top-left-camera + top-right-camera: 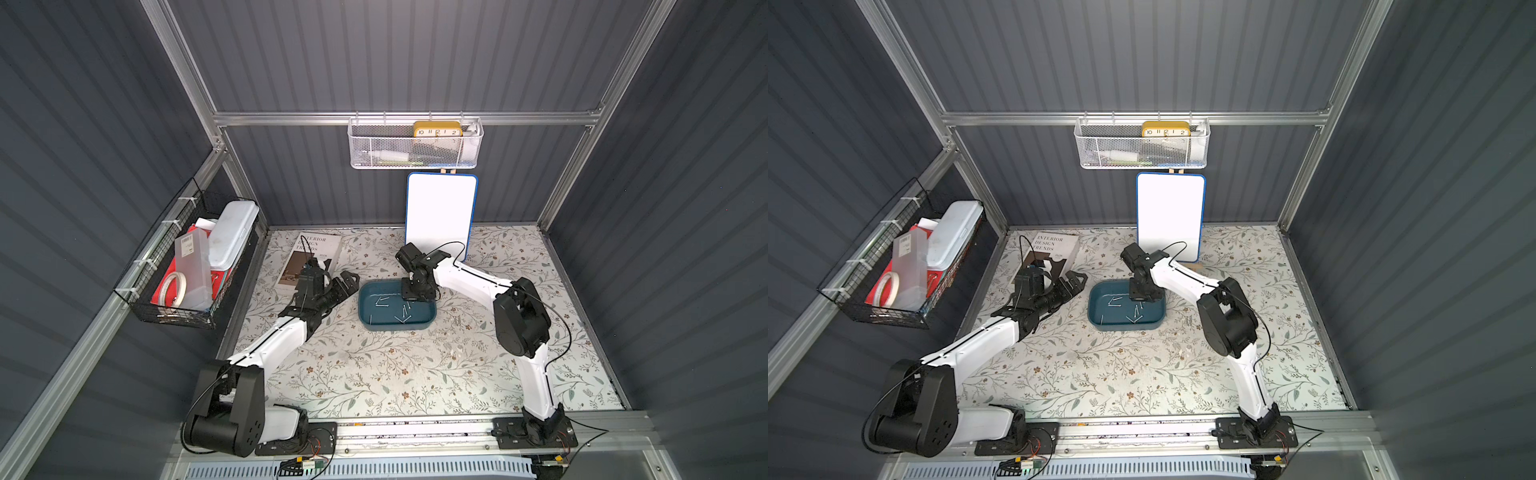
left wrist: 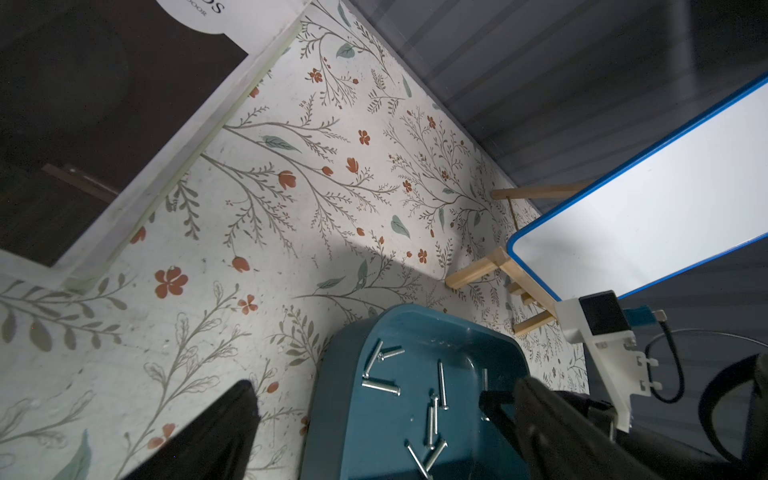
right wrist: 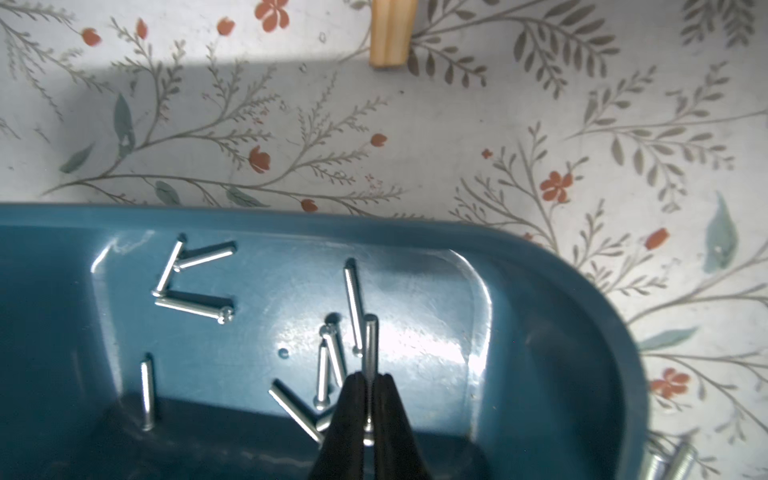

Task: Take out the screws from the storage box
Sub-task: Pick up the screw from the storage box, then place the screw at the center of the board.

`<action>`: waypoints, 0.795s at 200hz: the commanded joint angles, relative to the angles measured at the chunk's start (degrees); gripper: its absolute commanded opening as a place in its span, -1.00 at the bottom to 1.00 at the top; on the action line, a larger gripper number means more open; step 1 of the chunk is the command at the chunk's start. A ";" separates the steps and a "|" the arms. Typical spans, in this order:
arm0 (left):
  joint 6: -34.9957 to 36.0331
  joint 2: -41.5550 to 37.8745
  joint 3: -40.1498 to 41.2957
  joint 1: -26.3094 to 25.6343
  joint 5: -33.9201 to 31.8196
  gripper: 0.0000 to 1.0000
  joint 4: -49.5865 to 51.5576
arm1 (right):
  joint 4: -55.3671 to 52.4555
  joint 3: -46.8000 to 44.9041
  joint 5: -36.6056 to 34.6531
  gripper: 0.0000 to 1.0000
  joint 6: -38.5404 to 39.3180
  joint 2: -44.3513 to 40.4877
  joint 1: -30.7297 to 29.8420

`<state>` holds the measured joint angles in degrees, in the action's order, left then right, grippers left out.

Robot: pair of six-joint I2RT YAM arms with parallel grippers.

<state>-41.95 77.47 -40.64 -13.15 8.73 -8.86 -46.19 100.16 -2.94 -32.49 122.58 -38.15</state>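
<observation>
Right gripper (image 3: 368, 399) pinches one screw (image 3: 370, 345) inside the box (image 1: 424, 318); some nine screws (image 3: 195, 307) lie loose there; we see outside screws (image 3: 669, 461) just beside its wall. Left gripper (image 1: 348, 284) gapes wide, empty, beside the box; mostly undone, we judge.

On the book (image 1: 1054, 245) cover I read "INTERIOR DESIGN TRENDS"; the small line below is too tiny. In my left wrist view the book (image 2: 195, 12) shows only frags: "…DS", "…DOOR". Clock (image 1: 437, 132) face: nos. 10, 11, 12, 1, 2. Barcode label (image 1: 188, 244) on the clear box (image 1: 193, 274): digits illegible.
</observation>
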 commanded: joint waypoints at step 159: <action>0.95 -2.21 0.82 -0.21 1.71 0.98 -0.03 | -3.40 -30.44 -8.60 -0.90 2.24 -37.44 10.98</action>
<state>-41.10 76.29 -40.69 -13.15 9.04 -8.78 -51.72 73.54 -10.37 -30.37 86.43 -27.00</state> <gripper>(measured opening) 0.992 0.082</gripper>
